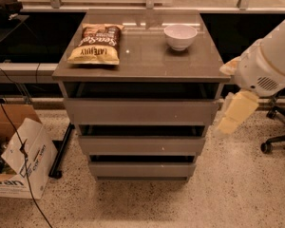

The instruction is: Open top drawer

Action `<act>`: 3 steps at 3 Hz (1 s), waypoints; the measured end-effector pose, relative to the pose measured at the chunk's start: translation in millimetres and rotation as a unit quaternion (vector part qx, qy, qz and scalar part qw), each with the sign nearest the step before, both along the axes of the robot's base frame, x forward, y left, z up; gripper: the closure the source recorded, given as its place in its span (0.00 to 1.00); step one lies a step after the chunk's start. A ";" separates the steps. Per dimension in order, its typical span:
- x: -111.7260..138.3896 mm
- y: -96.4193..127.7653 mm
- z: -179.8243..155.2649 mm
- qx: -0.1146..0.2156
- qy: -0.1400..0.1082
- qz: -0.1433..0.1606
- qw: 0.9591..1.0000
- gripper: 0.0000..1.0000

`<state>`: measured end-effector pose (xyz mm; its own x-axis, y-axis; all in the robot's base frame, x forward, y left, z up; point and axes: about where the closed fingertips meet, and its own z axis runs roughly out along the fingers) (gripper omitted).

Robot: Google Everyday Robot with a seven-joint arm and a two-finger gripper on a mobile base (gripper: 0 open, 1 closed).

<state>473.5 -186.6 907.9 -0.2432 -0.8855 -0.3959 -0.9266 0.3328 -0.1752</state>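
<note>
The top drawer [140, 111] is the widest grey-brown front of three, flat and without a handle, just under the cabinet top. It sits in line with the cabinet, with a dark gap above it. My gripper [233, 113] hangs at the right of the cabinet, beside the top drawer's right end and apart from it. Its cream-coloured fingers point down and to the left. The white arm comes in from the upper right.
A chip bag [97, 43] and a white bowl [180, 36] sit on the cabinet top [147, 61]. Two narrower drawers [141, 145] lie below. A cardboard box [14, 160] and cables are on the floor at left. An office chair base [278, 137] is at right.
</note>
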 end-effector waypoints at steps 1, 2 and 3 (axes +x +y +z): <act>53.1 14.9 -80.2 0.051 0.030 -0.024 0.998 0.00; 55.4 16.0 -84.4 0.051 0.030 -0.025 0.998 0.00; 66.9 25.1 -96.3 0.049 0.015 -0.036 0.998 0.00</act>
